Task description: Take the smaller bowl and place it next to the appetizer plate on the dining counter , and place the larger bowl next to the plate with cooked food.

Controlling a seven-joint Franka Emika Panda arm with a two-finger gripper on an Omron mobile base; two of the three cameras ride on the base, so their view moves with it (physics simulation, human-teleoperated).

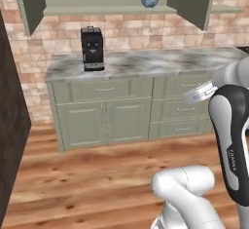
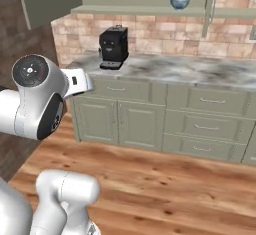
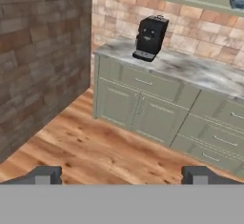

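The counter (image 1: 146,62) has a polished grey-veined marble top, smooth and faintly shiny, over matt sage-green painted cabinets (image 1: 104,116) with thin metal-looking handles. Behind it the wall (image 1: 131,33) is rough brick in pink and tan. The coffee machine (image 1: 92,48) looks like black plastic (slightly glossy). The floor (image 1: 87,179) is warm knotted wood planking. The smaller bowl (image 1: 150,1) appears glazed, bluish.

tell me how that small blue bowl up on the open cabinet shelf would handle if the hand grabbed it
The bowl looks glazed and rigid, so probably slippery and breakable if dropped. It is small and shallow, so likely light. Its round sides could slide out of the hand, so a rim pinch seems safer.
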